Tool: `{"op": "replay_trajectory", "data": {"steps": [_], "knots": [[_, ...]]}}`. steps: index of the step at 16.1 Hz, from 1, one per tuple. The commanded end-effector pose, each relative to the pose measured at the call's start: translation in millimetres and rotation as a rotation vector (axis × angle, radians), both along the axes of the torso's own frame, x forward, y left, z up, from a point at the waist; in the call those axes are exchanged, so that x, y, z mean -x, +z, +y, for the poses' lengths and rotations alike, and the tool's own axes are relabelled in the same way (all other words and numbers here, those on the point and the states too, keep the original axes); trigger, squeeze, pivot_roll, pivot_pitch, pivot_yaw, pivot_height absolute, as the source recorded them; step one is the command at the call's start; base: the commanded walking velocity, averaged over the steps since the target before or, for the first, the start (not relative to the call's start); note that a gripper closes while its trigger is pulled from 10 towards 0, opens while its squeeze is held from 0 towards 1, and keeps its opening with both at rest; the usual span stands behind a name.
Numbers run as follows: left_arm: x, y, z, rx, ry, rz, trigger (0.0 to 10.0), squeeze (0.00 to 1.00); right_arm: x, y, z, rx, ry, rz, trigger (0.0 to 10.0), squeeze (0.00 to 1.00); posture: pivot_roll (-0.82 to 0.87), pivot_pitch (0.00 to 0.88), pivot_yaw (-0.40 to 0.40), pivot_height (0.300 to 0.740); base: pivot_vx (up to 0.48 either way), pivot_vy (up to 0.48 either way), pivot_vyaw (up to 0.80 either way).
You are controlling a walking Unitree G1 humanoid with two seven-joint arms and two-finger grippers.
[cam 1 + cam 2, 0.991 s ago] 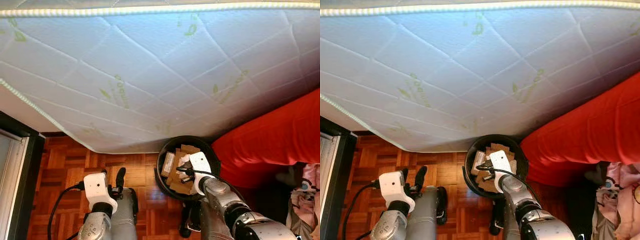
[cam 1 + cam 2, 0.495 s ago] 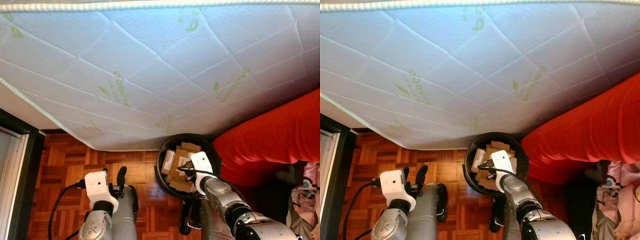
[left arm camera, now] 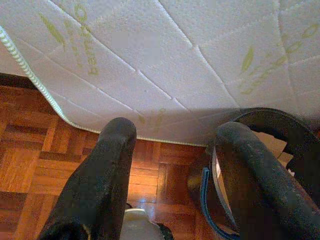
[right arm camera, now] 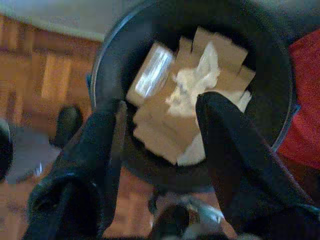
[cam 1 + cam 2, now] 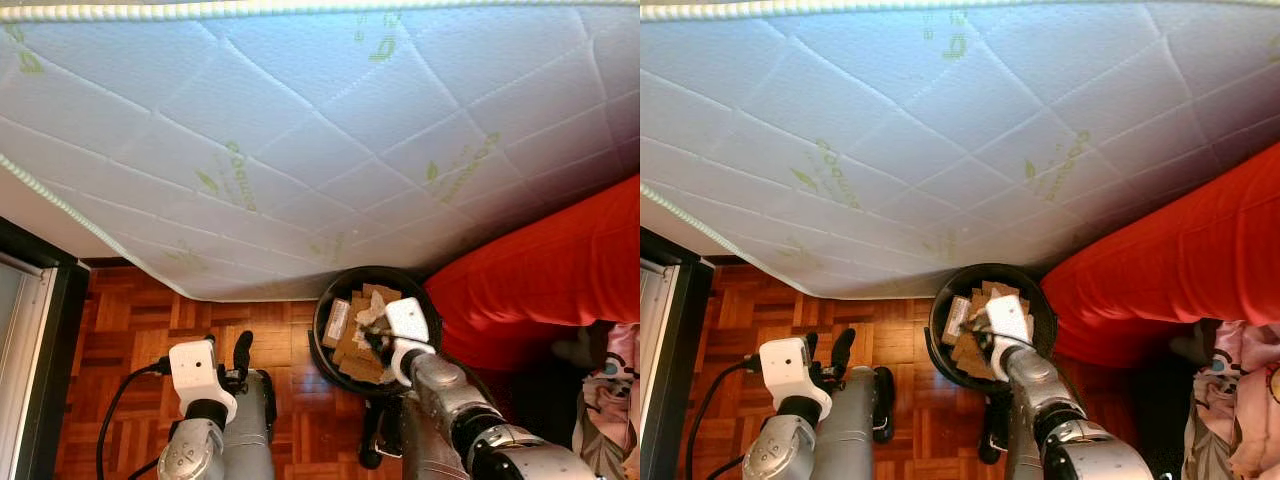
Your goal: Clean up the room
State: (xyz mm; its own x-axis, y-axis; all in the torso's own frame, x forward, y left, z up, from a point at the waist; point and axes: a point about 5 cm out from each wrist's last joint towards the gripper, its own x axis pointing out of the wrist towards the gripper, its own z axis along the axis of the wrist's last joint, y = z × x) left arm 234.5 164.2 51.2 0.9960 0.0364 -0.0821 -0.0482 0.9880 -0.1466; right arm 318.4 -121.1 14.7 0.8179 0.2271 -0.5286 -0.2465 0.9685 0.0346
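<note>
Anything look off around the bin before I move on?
The mattress is bare, no sheet, with a red blanket bunched at its edge. The bin holds cardboard and white paper; nothing spilled on the floor. Right claw is open above it.

White quilted mattress point(image 5: 320, 140) with green print, red blanket point(image 5: 545, 270), black bin point(image 5: 376, 290), brown parquet floor point(image 5: 140, 320).

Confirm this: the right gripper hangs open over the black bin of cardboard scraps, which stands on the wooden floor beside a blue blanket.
Not quite: the blanket beside the black bin is red, not blue, as the left eye view shows. The rest holds: the right gripper hangs open over the bin's cardboard scraps, and the bin stands on the wooden floor.
</note>
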Motion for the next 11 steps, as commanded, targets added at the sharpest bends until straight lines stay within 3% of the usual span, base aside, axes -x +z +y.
{"op": "replay_trajectory", "data": {"steps": [1, 3, 7, 11], "knots": [[10.4, -18.4, 2.9, 0.001, 0.009, 0.084, 10.0, 0.00, 12.3, -12.6, -14.6, -0.039, -0.078, 0.017, 10.0, 0.00, 0.21, 0.431, -0.036, 0.658, 0.000, 0.000, 0.00], [9.9, -24.4, 3.9, -0.019, -0.007, 0.104, 10.0, 0.00, 23.0, -21.5, -32.5, -0.072, -0.161, 0.018, 10.0, 0.00, 0.19, 0.408, -0.032, 0.658, 0.000, 0.000, 0.00], [6.1, -42.7, 11.2, -0.039, -0.018, 0.174, 10.0, 0.00, 59.1, -47.2, -66.2, -0.136, -0.362, 0.060, 10.0, 0.00, 0.13, 0.345, -0.017, 0.658, 0.000, 0.000, 0.00], [2.9, -65.2, 20.4, -0.063, -0.031, 0.284, 10.0, 0.00, 72.3, -55.0, -67.9, -0.173, -0.451, 0.047, 10.0, 0.00, 0.08, 0.261, 0.018, 0.678, 0.000, 0.000, 0.00]]}}
